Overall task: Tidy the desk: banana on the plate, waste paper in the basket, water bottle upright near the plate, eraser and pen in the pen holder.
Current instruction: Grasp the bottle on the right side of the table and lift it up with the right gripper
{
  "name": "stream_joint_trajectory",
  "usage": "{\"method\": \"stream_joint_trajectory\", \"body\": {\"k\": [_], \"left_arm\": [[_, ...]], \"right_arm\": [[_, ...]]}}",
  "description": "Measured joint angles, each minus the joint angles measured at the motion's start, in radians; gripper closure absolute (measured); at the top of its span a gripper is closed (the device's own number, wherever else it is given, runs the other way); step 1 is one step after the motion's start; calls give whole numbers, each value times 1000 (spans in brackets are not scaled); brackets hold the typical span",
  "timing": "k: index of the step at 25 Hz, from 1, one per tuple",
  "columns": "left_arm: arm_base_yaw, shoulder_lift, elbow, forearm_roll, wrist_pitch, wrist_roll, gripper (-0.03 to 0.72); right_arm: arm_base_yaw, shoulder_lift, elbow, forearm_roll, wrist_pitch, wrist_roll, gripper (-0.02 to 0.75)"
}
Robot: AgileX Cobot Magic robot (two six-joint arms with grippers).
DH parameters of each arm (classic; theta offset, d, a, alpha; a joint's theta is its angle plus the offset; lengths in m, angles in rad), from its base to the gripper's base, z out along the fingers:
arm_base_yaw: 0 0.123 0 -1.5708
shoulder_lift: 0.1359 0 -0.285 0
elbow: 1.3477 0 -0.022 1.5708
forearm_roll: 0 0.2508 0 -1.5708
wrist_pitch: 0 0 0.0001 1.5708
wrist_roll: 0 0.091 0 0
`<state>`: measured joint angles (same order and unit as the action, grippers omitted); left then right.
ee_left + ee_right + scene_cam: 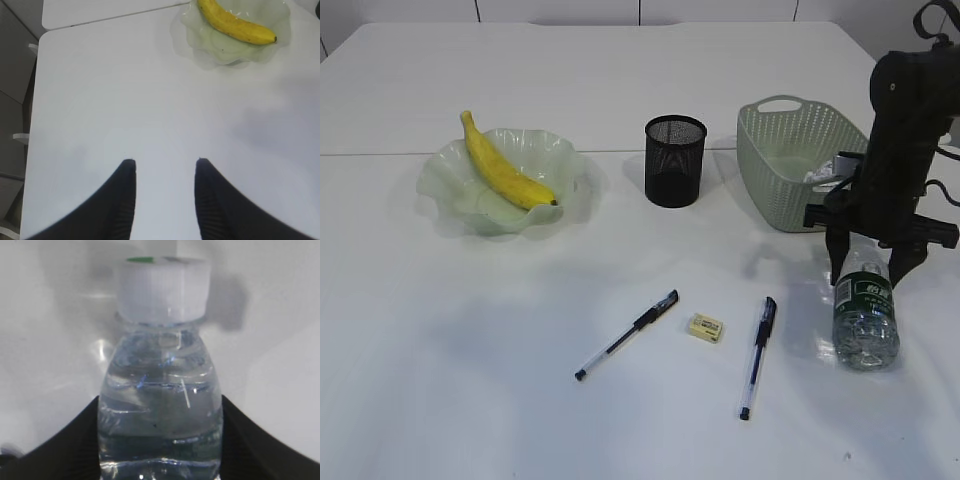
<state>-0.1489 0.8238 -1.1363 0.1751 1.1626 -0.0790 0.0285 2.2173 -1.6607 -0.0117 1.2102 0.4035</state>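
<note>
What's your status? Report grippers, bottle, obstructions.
Right gripper shut on the lying bottle. Left gripper open, empty, over bare table. Banana on plate. Pens, eraser not yet stowed. Nothing blocks the bottle.

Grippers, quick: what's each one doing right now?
Left gripper: jaws open, empty, above bare table.
Right gripper: jaws on either side of the water bottle, closed on it.
</note>
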Motion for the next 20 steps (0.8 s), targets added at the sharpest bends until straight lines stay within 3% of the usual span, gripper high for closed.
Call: {"method": "stream_joint_trajectory", "body": {"k": [20], "left_arm": [[0, 0, 0, -32, 0, 0, 412]], "right_arm": [[14, -57, 0, -26, -5, -129, 300]]}}
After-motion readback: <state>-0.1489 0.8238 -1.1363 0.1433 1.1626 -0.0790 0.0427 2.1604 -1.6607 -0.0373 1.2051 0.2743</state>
